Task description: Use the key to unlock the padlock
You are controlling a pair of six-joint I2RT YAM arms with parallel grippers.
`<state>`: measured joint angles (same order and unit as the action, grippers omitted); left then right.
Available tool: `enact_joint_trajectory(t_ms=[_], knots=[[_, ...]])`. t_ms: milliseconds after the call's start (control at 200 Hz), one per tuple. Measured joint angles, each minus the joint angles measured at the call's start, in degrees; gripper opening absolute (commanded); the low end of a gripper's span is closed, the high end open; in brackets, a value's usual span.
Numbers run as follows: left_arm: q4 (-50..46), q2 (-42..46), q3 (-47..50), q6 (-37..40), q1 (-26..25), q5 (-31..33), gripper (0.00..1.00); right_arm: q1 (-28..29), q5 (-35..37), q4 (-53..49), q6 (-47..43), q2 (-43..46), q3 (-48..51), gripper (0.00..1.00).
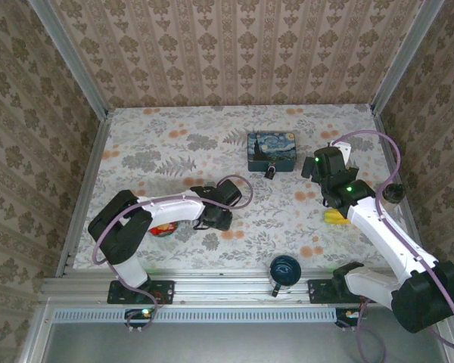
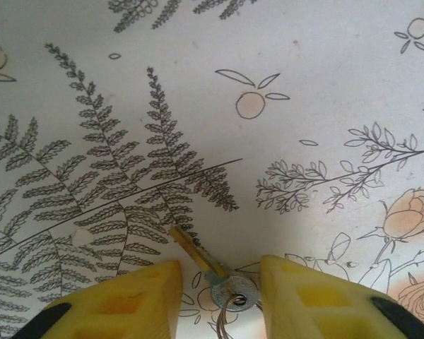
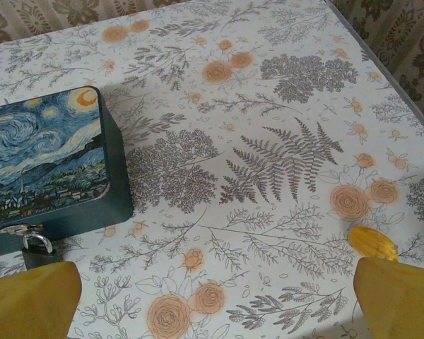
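left gripper [image 2: 219, 267]: released, fingers astride key [image 2: 233, 291], which lies flat on desk [image 2: 304, 85] | right gripper [image 3: 213, 282]: spread wide, holding nothing | padlock [image 3: 35, 247]: on near side of tin [image 3: 49, 162], toward desk's far edge, mid-width

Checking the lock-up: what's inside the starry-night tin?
The tin is shut, so its inside is hidden; the painted lid shows, with the padlock hanging at its front.

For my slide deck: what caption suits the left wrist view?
Left end effector straddles a small silver-headed key lying flat on the floral-print tablecloth.
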<state>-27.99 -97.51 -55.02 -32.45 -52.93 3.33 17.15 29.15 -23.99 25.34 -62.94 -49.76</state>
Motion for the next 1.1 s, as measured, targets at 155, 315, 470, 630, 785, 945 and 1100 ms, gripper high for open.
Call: enact_joint_trajectory(t_ms=[155,315,470,630,785,945,1100], knots=[[-0.4,0.0,0.0,0.0,0.0,0.2,0.25,0.0,0.0,0.0,0.0,0.0,0.0,1.00],[-0.8,0.2,0.0,0.0,0.1,0.2,0.25,0.0,0.0,0.1,0.0,0.0,0.0,1.00],[-0.4,0.6,0.4,-0.2,0.1,-0.5,0.30,0.0,0.0,0.2,0.0,0.0,0.0,1.00],[-0.4,0.8,0.7,-0.1,0.1,-0.3,0.24,0.0,0.0,0.2,0.0,0.0,0.0,1.00],[-0.7,0.8,0.7,-0.1,0.1,0.3,0.22,0.0,-0.3,0.2,0.0,0.0,0.0,1.00],[-1.7,0.7,0.2,0.7,0.1,0.3,0.14,0.0,-0.3,0.2,0.0,0.0,0.0,1.00],[-2.9,0.9,-0.2,0.8,0.1,0.3,0.11,0.1,-0.4,0.2,0.0,0.0,0.0,1.00]])
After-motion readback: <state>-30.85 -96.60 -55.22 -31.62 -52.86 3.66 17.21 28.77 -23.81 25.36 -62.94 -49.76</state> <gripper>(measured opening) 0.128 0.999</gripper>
